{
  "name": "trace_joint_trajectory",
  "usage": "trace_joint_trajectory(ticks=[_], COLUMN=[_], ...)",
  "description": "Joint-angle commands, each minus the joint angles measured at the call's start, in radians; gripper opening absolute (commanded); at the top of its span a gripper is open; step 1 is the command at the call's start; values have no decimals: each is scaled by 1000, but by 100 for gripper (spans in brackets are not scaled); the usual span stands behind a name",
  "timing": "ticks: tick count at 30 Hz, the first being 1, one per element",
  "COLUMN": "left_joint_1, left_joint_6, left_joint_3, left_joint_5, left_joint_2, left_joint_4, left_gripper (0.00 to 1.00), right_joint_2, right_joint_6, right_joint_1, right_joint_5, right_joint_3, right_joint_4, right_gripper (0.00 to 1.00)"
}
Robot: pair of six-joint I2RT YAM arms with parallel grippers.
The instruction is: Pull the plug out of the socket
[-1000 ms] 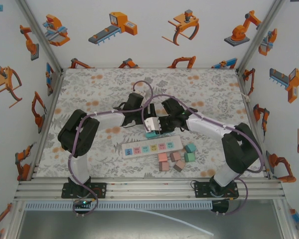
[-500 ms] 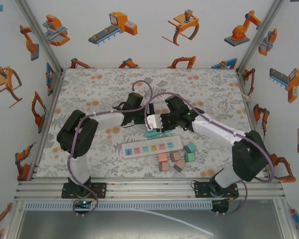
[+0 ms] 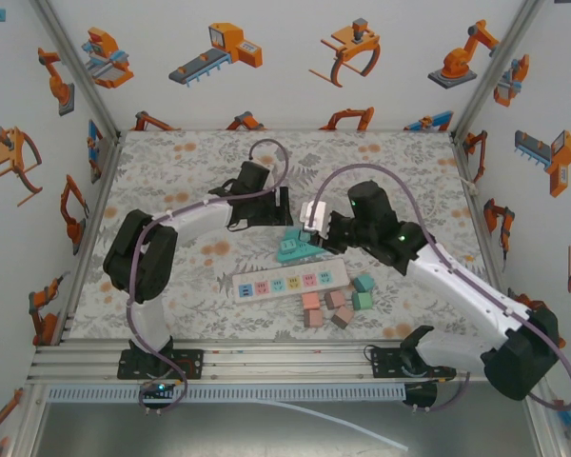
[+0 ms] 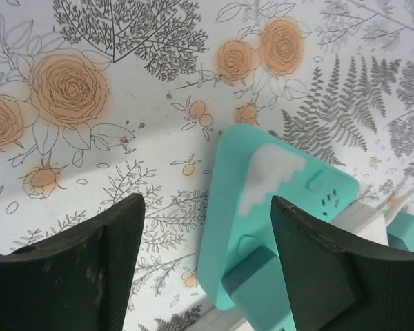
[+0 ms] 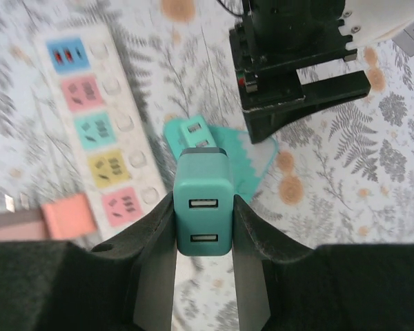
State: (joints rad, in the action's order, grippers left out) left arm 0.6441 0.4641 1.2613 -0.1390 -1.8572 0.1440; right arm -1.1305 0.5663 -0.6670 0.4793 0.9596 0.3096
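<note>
A white power strip with coloured outlets lies on the floral worktop; pink, brown and teal blocks cluster just beside it.

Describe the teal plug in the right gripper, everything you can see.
The teal plug is a small rounded block, smooth plastic by its look, with two USB ports stacked on the face toward the wrist camera. The right gripper is shut on it, a dark finger against each side. It looks held clear of the teal socket on the table below. Prongs hidden.

The plug is smooth teal plastic; the tablecloth looks matt.
</note>
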Motion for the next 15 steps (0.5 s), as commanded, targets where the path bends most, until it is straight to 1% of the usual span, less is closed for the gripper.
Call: trace_joint_trajectory(ticks=[1,2,3,5,8,10,11,12,15], left_joint_1=[1,1,1,3,13,25,32,39,60], left_joint_6=[-48,-57,-65,-80,-114,-147,-169,-193,-264], left_joint_3=[10,-7,-28,-72,-156,-202,-222,-239,-273], left_joint_5=[-45,-71,-98,-132,-154,-150,-147,-141,-124], left_joint_2=[133,168,205,283,417,506,554,601,730], left_joint_4=[20,7,-6,-28,-40,-18,5,34,140], left_gripper=[71,73,75,78,81,82,83,84,87], right_joint_2=[80,98,118,140,158,165,171,174,152], right_joint_6=[-417,-514,-635,-799,-971,-1021,-1038,-1065,-1169], right_joint_1=[-3,-5,-8,-16,-58,-122,-170,-225,-349], right_joint_5=[102,102,88,49,-50,-114,-173,-240,-378], right_joint_3=[-36,-47,-66,-87,-115,-144,-164,-187,-256], right_joint_4=[-139,-171,-211,-226,-179,-170,-180,-203,-313], right_gripper=[20,19,15,14,11,11,11,11,10])
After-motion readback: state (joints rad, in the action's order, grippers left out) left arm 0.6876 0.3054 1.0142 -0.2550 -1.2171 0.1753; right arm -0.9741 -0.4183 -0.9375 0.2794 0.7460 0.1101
